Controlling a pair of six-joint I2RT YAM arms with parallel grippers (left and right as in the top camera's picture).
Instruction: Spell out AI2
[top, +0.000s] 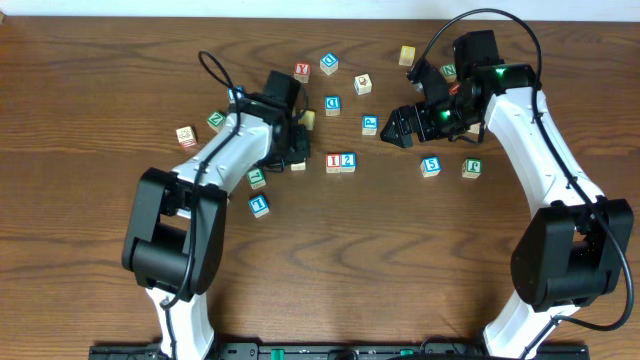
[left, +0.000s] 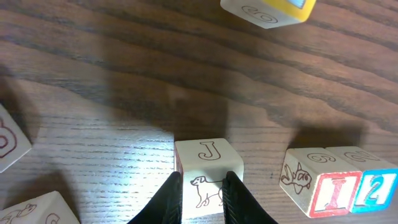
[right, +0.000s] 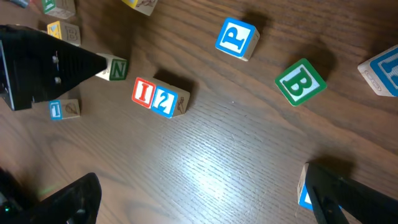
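Note:
The red-framed I cube (top: 333, 161) (left: 333, 193) (right: 142, 92) and the blue-framed 2 cube (top: 348, 160) (left: 375, 190) (right: 165, 99) stand touching, side by side, mid-table. Just to their left my left gripper (top: 297, 152) (left: 202, 180) is part open over a wooden cube (left: 208, 165) resting on the table. That cube shows a dog drawing on top and a J on the far side. Neither finger presses its sides. No A face shows in any view. My right gripper (top: 397, 128) (right: 208, 199) hovers open to the right of the pair, with nothing between its fingers.
Loose cubes lie around: a green B (right: 300, 82), a blue P (right: 236, 38), a blue 1 (top: 259, 205), a yellow-topped cube (left: 270, 9), and a blue cube (right: 303, 190) against my right finger. More cubes sit at the back (top: 329, 64) and right (top: 430, 166).

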